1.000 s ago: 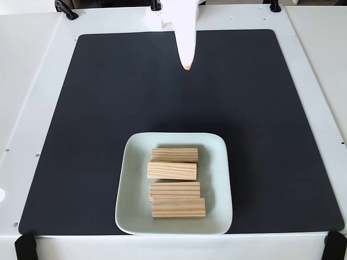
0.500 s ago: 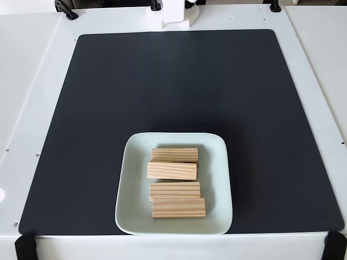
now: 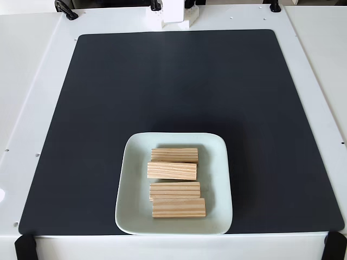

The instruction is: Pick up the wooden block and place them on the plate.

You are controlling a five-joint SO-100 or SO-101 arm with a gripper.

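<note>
At the near edge of the white counter, two black clamps hold its corners, one at the left and one at the right of the fixed view. A black mat covers most of the surface.

The plate sits on the near part of the mat, roughly centred left to right, its front rim close to the mat's near border. It is a pale mint-white square dish with rounded corners and a raised rim.

Four wooden blocks lie inside the plate, all flat, long sides running left to right, stacked in a column from front to back. The nearest block lies closest to the front rim. The second block lies just behind it, touching or partly overlapped by it; which of the two I cannot tell. The third block lies beyond a narrow gap, shifted slightly left. The fourth block is farthest back, close against the third, short of the rear rim.

Beyond the plate the mat is bare up to its far border.

At the far edge of the counter stands the arm's white base, cut off by the top of the view. The fingers are out of sight, so I cannot tell whether they are wide, narrow or holding anything.
</note>
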